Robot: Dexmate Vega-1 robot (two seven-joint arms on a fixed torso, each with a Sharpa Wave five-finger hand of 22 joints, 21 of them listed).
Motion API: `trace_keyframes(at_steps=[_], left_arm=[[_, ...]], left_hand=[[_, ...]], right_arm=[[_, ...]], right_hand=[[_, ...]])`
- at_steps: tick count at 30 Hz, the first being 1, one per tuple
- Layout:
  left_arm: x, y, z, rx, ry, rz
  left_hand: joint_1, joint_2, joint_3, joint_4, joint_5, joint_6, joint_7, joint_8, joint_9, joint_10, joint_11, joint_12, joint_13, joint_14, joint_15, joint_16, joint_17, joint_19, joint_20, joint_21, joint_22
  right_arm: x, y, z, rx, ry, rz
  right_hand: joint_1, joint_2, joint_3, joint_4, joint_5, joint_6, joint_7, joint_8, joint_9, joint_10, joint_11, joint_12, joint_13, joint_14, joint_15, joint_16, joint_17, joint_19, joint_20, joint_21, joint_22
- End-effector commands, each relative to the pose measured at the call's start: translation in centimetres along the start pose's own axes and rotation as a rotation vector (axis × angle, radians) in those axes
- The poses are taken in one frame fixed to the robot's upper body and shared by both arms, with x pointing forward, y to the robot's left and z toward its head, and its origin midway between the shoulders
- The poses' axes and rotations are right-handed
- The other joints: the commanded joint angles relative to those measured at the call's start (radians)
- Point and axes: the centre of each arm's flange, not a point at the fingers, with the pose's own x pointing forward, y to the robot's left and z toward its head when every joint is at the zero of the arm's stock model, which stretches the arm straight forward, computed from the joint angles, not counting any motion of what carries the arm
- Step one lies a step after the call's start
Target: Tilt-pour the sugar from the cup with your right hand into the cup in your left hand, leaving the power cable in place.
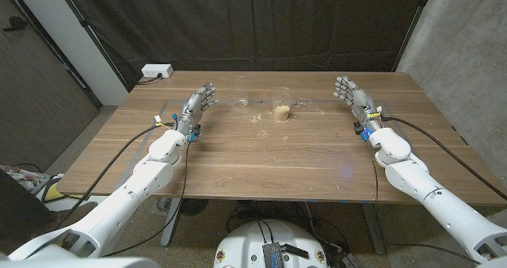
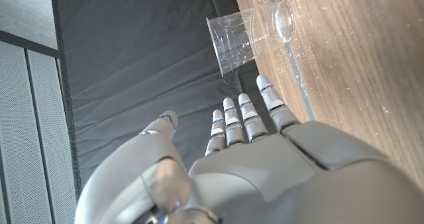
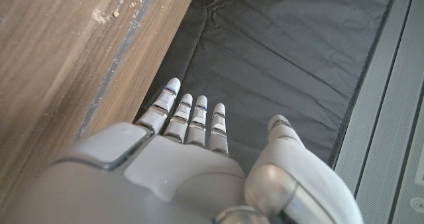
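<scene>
Both hands wait spread and empty — left hand at frame left, right hand at right. Beyond, mid-frame, the sugar cup; the clear cup just upper-left. Grasp each low and upright — spilled grains suggest care.

Counter is brown wood, matt, grain showing, with pale sugar grains scattered rough on it. Clear cup looks glossy see-through plastic; backdrop curtain is dark matt cloth. My left hand and right hand are smooth grey-white plastic, slight sheen.
</scene>
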Motion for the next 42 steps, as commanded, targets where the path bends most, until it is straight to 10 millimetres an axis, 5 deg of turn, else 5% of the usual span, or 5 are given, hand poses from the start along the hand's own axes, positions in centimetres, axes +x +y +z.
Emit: trace_keyframes(at_steps=[1, 15, 19, 25, 42], left_arm=[[0.8, 0.8, 0.4, 0.037, -0.012, -0.024], [2.1, 0.9, 0.8, 0.040, -0.030, -0.042], [2.4, 0.9, 1.0, 0.040, -0.032, -0.048], [2.5, 0.9, 1.3, 0.049, -0.036, -0.047], [1.8, -0.6, 1.4, 0.062, -0.020, -0.046]], left_hand=[[0.002, -0.005, 0.004, -0.003, 0.003, 0.007, -0.004, 0.008, -0.001, 0.010, -0.003, 0.007, 0.001, 0.011, -0.005, 0.004, 0.003, 0.009, -0.003, 0.000, 0.006], [0.001, -0.004, 0.005, -0.005, 0.003, 0.020, -0.007, 0.013, -0.009, 0.028, -0.012, 0.013, -0.003, 0.025, -0.011, 0.009, 0.003, 0.009, 0.000, -0.004, 0.007], [0.000, -0.004, 0.005, -0.005, 0.003, 0.022, -0.006, 0.013, -0.010, 0.032, -0.015, 0.014, -0.004, 0.027, -0.012, 0.009, 0.003, 0.010, 0.001, -0.005, 0.007], [-0.001, -0.003, 0.006, -0.005, 0.003, 0.027, -0.006, 0.014, -0.013, 0.037, -0.018, 0.016, -0.006, 0.031, -0.016, 0.010, 0.004, 0.009, 0.002, -0.006, 0.008], [-0.003, -0.002, 0.006, -0.005, 0.003, 0.034, -0.005, 0.016, -0.021, 0.051, -0.022, 0.020, -0.009, 0.037, -0.017, 0.011, 0.004, 0.010, 0.001, -0.009, 0.009]], right_arm=[[0.4, 1.5, -1.1, -0.175, 0.008, 0.039], [0.9, 3.2, 0.2, -0.487, 0.074, 0.080], [1.5, 3.1, 0.4, -0.563, 0.095, 0.113], [1.6, 3.6, 0.6, -0.686, 0.084, 0.112], [0.7, 3.4, -0.8, -0.900, 0.054, 0.108]], right_hand=[[0.003, -0.028, -0.008, -0.012, -0.002, -0.012, 0.001, -0.006, 0.001, -0.013, -0.009, -0.006, 0.005, 0.002, -0.012, 0.002, 0.003, 0.001, 0.008, -0.003, 0.002], [0.018, -0.115, -0.040, -0.057, -0.015, -0.073, 0.006, -0.013, -0.001, -0.065, -0.015, -0.016, 0.012, -0.039, -0.010, -0.008, 0.004, -0.028, 0.042, -0.032, 0.000], [0.013, -0.145, -0.058, -0.066, -0.012, -0.119, 0.028, -0.016, -0.001, -0.110, -0.005, -0.022, 0.019, -0.089, -0.007, -0.013, 0.006, -0.018, 0.012, -0.033, 0.007], [0.011, -0.158, -0.067, -0.069, -0.008, -0.151, 0.037, -0.018, 0.000, -0.114, 0.002, -0.015, 0.025, -0.117, -0.030, -0.013, 0.007, -0.022, -0.012, -0.036, 0.012], [-0.018, -0.181, -0.092, -0.060, 0.004, -0.153, 0.023, -0.004, 0.002, -0.102, -0.021, 0.004, 0.037, -0.121, -0.054, 0.000, 0.011, -0.044, -0.007, -0.046, 0.019]])
